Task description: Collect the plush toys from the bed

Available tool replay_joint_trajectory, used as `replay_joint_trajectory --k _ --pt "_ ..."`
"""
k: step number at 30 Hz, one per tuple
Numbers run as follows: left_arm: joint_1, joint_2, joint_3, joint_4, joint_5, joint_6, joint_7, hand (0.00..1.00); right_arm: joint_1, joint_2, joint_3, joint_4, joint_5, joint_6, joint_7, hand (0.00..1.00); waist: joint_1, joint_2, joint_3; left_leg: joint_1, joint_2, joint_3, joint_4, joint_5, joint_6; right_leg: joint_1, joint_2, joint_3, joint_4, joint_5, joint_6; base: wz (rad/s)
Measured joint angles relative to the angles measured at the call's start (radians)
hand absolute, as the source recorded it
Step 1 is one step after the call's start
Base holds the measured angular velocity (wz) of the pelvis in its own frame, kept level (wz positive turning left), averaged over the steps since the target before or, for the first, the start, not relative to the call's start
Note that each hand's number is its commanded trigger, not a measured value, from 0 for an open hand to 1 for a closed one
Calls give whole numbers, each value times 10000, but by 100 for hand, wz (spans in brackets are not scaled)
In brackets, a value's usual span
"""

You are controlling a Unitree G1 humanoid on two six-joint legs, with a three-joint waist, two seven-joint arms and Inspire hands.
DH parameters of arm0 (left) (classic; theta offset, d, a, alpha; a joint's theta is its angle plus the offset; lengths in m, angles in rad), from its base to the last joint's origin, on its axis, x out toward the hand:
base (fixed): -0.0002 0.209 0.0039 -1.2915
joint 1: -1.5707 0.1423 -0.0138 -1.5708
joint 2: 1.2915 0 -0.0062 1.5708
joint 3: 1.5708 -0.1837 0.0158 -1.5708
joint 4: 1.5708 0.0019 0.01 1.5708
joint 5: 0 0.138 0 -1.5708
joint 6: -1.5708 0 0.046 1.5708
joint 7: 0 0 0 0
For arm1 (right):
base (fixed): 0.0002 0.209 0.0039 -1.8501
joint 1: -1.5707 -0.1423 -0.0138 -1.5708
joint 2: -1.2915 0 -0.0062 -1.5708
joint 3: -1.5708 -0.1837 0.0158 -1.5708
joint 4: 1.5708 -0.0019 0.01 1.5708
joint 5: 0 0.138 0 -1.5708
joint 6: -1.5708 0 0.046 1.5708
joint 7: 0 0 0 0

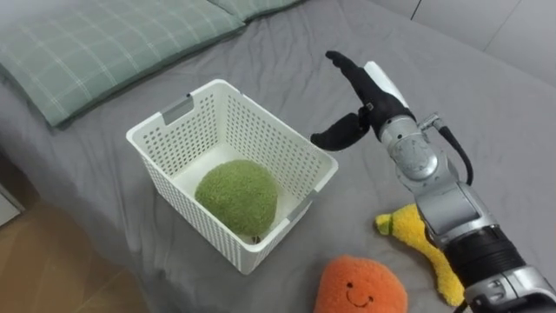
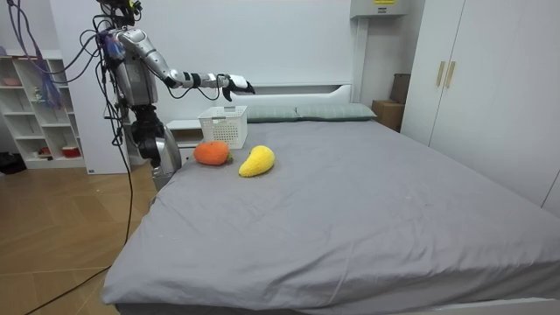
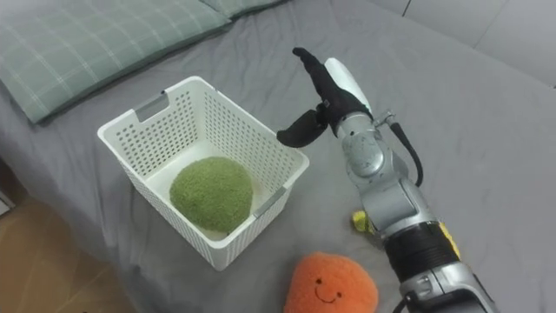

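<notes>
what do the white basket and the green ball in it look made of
White basket: likely rigid moulded plastic, matte, judging by its regular perforated walls and cut-out handles. Green ball: seems plush or fleece fabric, with a fuzzy, nubbly surface.

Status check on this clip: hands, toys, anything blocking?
Right robot hand open, empty, raised by basket. Green toy in basket; orange toy, yellow toy on bed. Nothing blocking.

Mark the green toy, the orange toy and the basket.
green toy [image 1: 236,196], left eye view, middle of its top.
orange toy [image 1: 360,285], left eye view, its face.
basket [image 1: 261,135], left eye view, inner far wall.
</notes>
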Motion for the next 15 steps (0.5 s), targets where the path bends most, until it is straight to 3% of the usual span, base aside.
replay_joint_trajectory --k 3,8,10,15 --pt "46 -1 15 49 0 -27 21 0 364 -85 -290 0 75 -33 -193 0 -52 -20 -20 71 38 161 -35 -5 0 0 17 137 -1 0 0 -12" --pt "214 8 8 84 2 -169 96 0 1292 -261 -738 234 376 -277 -363 0 -459 -39 -38 231 104 475 -124 -11 8 20 23 405 22 5 -2 -16" --pt "-44 39 -65 386 -28 -225 151 0 1298 -290 -778 1114 767 -316 -496 0 -589 -37 -38 163 241 842 -145 -25 0 -247 83 739 150 68 -10 -44" --pt "-880 97 -87 1186 -23 -228 197 0 1313 -463 -916 2490 1470 -348 -511 0 -1100 -85 -71 -295 408 1201 -108 -43 -18 -842 211 1166 186 270 -88 -32"
